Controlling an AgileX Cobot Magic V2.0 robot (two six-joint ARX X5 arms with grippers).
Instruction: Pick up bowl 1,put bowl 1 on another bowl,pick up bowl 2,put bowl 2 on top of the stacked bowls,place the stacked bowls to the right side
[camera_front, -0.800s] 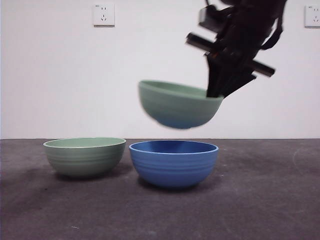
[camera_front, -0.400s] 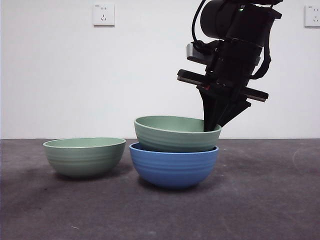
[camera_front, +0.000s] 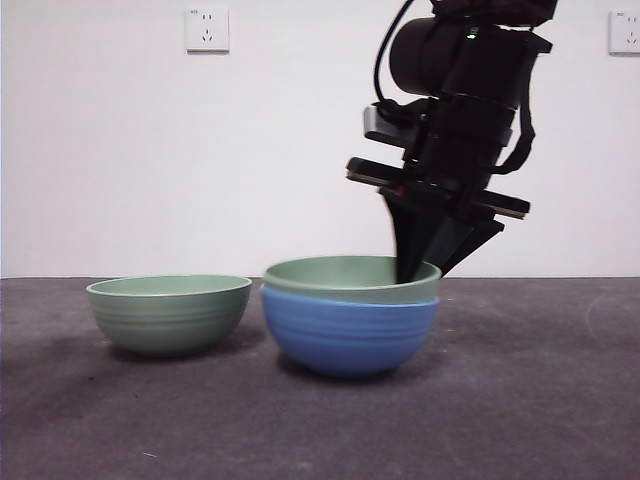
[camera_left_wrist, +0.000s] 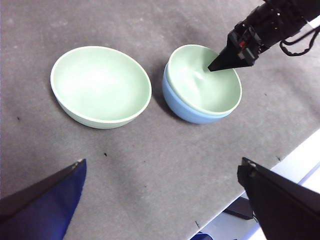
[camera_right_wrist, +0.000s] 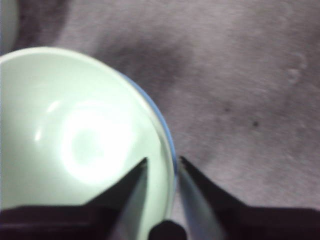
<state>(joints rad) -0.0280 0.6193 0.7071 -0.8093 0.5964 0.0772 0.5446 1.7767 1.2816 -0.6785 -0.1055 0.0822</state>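
You are looking at a bare test room or lab: a plain white wall (camera_front: 120, 150) with wall sockets (camera_front: 207, 29), and a dark grey felt-covered desk (camera_front: 520, 400).

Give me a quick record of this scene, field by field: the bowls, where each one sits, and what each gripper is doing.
blue bowl: on the dark table, bottom of the stack
nested green bowl: seated inside the blue bowl, only its upper band showing
second green bowl: alone on the table beside the stack, apart from it
right gripper: jaws astride the nested green bowl's rim, one inside and one outside
left gripper: open, raised above the table, holding nothing
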